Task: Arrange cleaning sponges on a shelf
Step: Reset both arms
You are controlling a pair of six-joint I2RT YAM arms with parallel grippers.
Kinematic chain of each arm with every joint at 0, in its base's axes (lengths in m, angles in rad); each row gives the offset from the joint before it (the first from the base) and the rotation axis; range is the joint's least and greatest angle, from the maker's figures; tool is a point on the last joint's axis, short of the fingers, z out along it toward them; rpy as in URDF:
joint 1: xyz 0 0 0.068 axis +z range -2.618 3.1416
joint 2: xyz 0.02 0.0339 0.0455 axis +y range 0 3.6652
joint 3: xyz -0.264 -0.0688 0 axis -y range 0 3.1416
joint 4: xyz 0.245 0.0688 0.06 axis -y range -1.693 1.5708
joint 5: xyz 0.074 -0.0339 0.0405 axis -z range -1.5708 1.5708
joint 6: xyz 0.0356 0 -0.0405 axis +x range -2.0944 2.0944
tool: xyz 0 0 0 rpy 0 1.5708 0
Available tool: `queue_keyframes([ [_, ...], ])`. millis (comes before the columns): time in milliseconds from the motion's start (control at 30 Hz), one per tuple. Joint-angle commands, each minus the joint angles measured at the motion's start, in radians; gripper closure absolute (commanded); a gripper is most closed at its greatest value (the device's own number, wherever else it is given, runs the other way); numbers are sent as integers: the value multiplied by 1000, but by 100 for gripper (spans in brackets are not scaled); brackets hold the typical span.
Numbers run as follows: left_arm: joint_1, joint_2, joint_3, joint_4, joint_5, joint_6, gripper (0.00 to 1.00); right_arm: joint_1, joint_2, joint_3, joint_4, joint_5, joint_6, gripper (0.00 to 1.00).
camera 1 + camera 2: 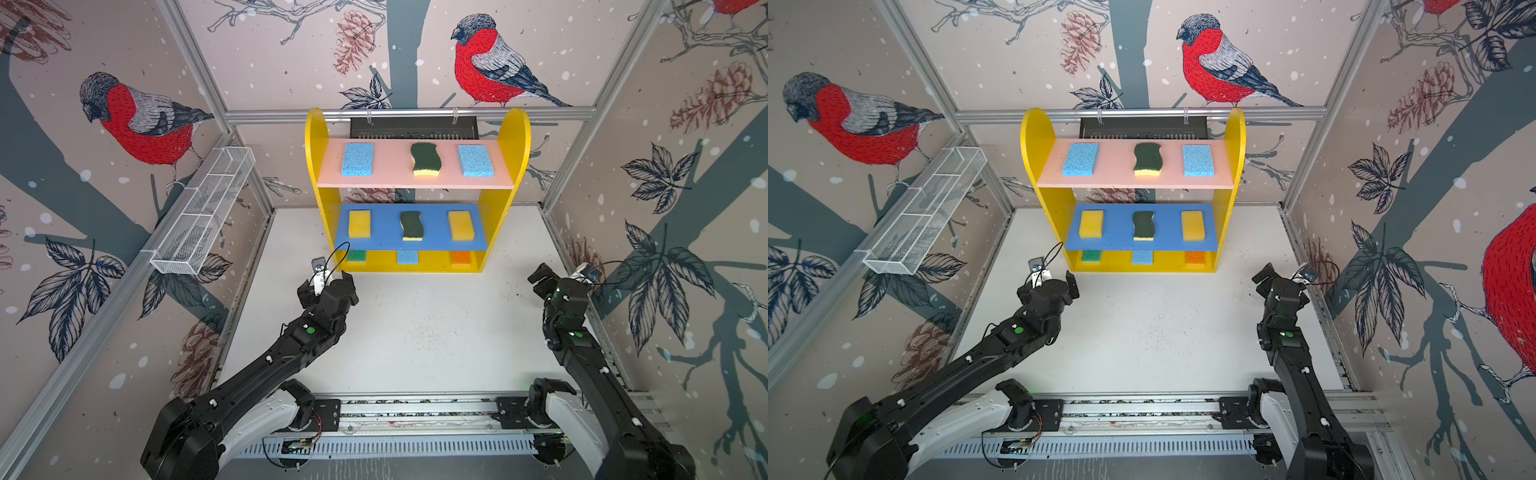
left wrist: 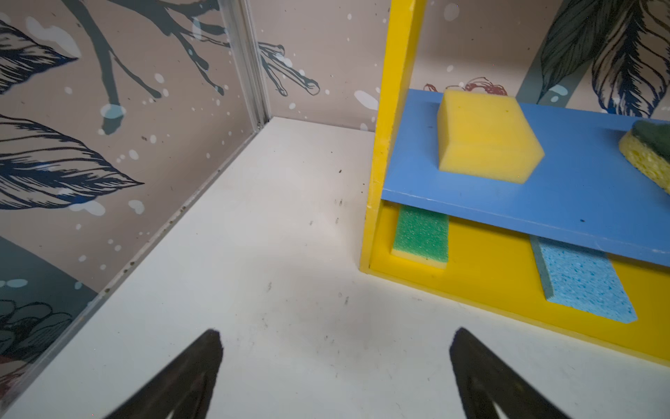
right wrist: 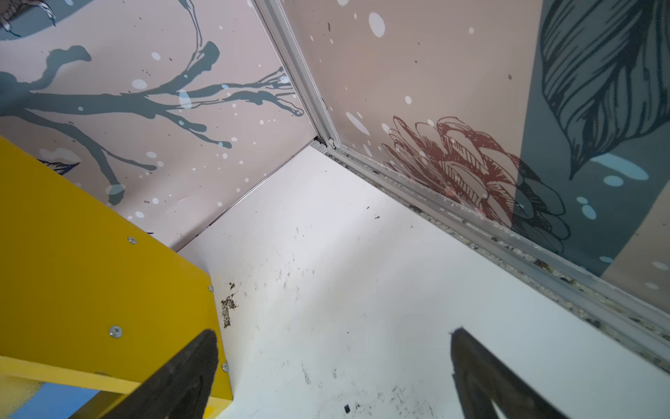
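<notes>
The shelf (image 1: 316, 137) stands at the back of the table, and each of its boards carries three cleaning sponges. On the pink top board a dark-green wavy sponge (image 1: 426, 159) lies between two light blue ones (image 1: 357, 159). The blue middle board holds another wavy sponge (image 1: 411, 225) between two yellow ones (image 1: 359, 223). Green (image 2: 420, 234), light blue (image 2: 583, 281) and orange (image 1: 460, 258) sponges lie on the yellow bottom. My left gripper (image 2: 335, 341) hangs open and empty just before the shelf's lower left corner. By the shelf's right side my right gripper (image 3: 333, 341) is open and empty too.
A long white wire-mesh basket (image 1: 203, 216) hangs on the left wall. Patterned walls close in the white table (image 1: 415, 332) on three sides. The arms' rail (image 1: 415, 419) runs along the front edge.
</notes>
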Motion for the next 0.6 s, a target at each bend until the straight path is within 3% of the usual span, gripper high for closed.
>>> queue_keyframes([
  [0, 52, -22, -38, 181, -51, 126, 2, -48, 36, -3, 120, -95, -2, 0],
  [167, 124, -28, -73, 269, -100, 177, 2, -102, 108, 18, 154, -120, -1, 0],
  [433, 166, 71, -226, 722, -108, 442, 2, -157, 232, 8, 248, -133, 0, 0],
  [567, 225, 158, -237, 847, -82, 447, 2, -161, 258, -48, 375, -90, -28, 0],
])
